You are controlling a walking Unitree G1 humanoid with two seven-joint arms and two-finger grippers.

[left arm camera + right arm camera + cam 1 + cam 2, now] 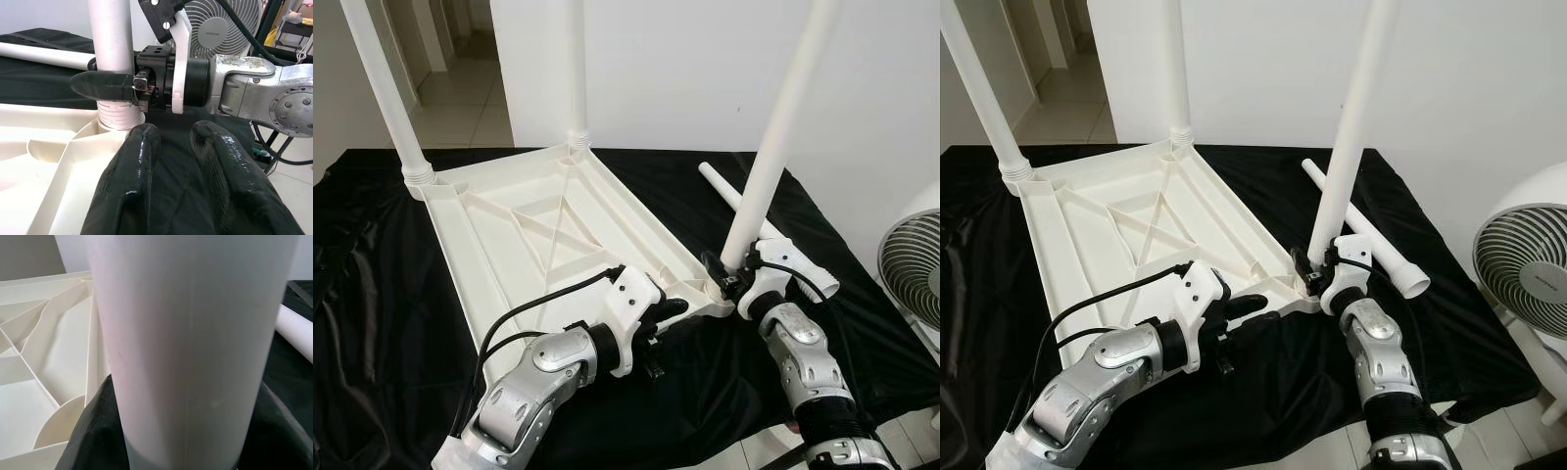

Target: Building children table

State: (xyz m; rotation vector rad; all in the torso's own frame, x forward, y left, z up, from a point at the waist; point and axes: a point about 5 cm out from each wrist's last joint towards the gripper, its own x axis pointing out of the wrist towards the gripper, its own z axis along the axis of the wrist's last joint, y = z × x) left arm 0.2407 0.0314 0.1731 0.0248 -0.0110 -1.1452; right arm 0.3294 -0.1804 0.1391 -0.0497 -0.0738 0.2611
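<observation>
Right pincer (732, 279) around smooth white tubular leg (773, 147)

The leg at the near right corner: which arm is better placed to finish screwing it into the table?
The right. Its gripper is already closed around that leg just above the socket. The left gripper only rests at the table edge beside it.

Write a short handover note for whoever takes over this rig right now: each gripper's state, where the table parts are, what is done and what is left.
Right gripper: shut on the near-right leg, low down by its corner socket.
Left gripper: open, holding nothing, at the tabletop's near edge.
Tabletop: upside down on the black cloth.
Done: two far legs stand in their sockets; the third stands in its corner, in the grip.
Left: confirm the third is seated; fit the loose leg lying on the cloth to the right in the last corner.
</observation>
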